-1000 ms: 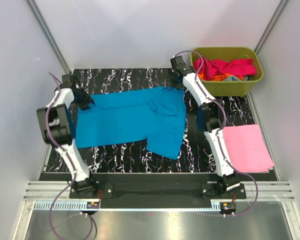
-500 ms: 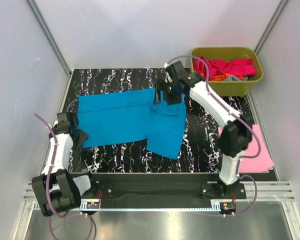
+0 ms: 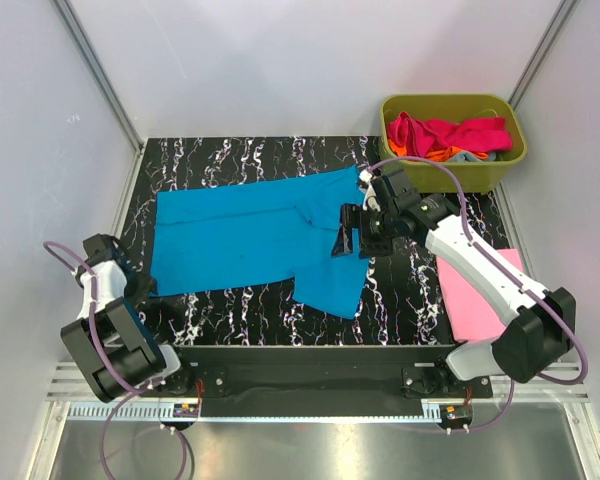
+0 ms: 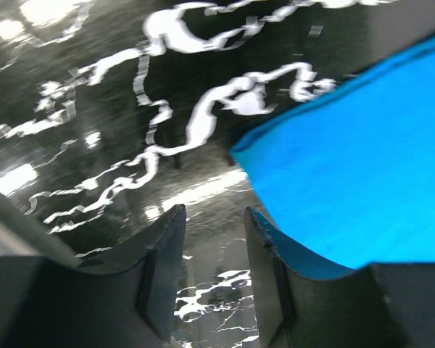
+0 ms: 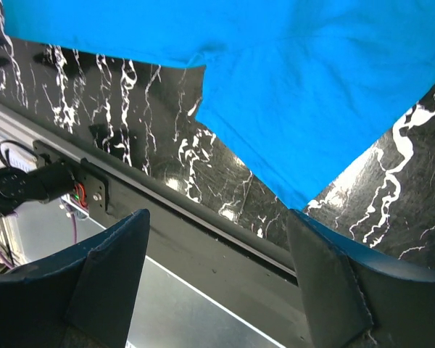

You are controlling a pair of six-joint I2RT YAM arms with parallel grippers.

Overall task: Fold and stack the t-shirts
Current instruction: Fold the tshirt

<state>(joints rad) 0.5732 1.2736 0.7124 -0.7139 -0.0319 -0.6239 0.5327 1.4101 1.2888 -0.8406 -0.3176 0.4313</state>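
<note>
A bright cyan-blue t-shirt [image 3: 245, 235] lies spread on the black marbled table [image 3: 230, 152]. My left gripper [image 3: 132, 285] is low at the shirt's near left corner. In the left wrist view it [image 4: 212, 279] is open and empty, with the shirt's corner [image 4: 348, 174] just ahead of the right finger. My right gripper [image 3: 346, 240] hovers over the shirt's right part. It [image 5: 217, 286] is wide open and empty, above the shirt [image 5: 297, 80]. A folded light pink t-shirt [image 3: 492, 298] lies at the right, partly under the right arm.
An olive-green tub [image 3: 456, 172] at the back right holds magenta [image 3: 460, 132], orange and grey-blue shirts. White walls close in the table on three sides. A metal rail [image 3: 310, 385] runs along the near edge.
My right gripper has left the shirt's far right edge and come forward over its right part. My left gripper has drawn back along the left side to the shirt's near left corner.
</note>
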